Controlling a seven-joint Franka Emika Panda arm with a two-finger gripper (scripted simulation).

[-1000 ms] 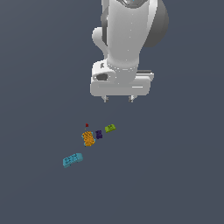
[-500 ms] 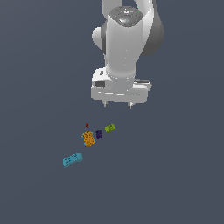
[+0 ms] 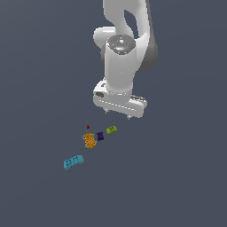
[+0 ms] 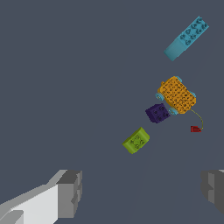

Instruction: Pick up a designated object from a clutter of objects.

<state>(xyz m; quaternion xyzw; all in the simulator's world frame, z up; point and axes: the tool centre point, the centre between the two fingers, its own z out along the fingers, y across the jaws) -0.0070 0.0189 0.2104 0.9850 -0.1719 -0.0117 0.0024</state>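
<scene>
The small lime-green studded brick lies on the dark floor; in the wrist view it sits a little ahead of the fingers. Close to it are a dark purple brick, an orange studded block, a tiny dark red piece and a longer cyan brick. My gripper hangs open and empty well above the green brick, not touching it.
The white arm rises above the bricks in the exterior view. The floor around the cluster is plain dark grey.
The gripper has come down toward the bricks. The bricks have not moved.
</scene>
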